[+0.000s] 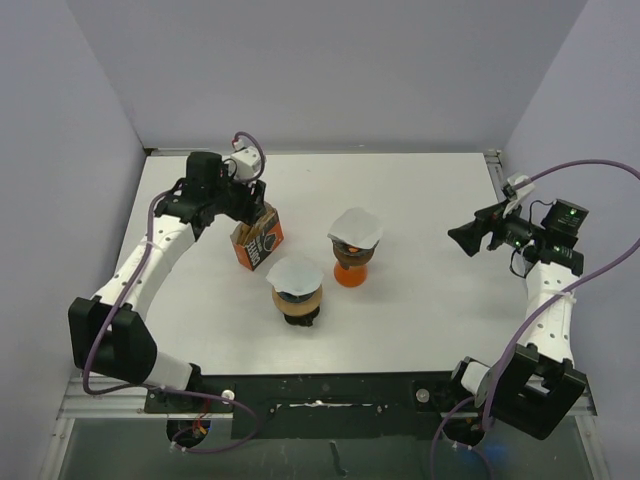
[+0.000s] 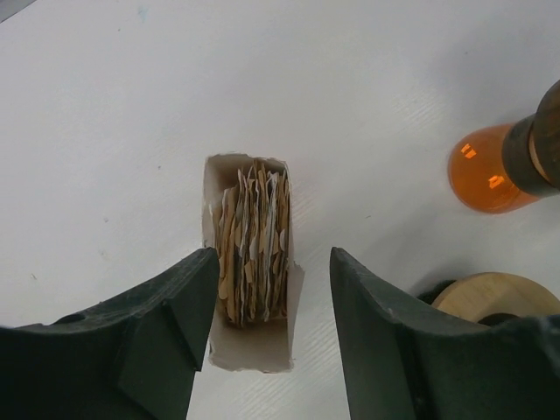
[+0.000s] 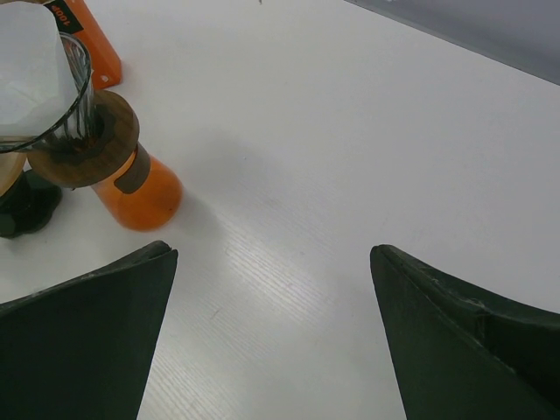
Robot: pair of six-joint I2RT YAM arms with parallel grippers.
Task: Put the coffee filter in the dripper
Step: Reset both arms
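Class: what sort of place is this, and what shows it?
Probably a robotics lab cell: two cabled arms bolted to a white table, plain walls around it, staged coffee drippers and a filter box.

Filter box (image 1: 258,240) print too small to read; orange carafe (image 2: 481,171) partly off-frame.

Jaws apart on left arm (image 1: 160,245), wide on right arm (image 1: 545,300).

Orange filter box (image 1: 258,242), far-left part of worktop: dark round print on side face, too small to read. Right wrist view, same filter box (image 3: 87,39): white characters on dark patch, look like digits, cut by frame edge, not surely legible. No other text readable anywhere.
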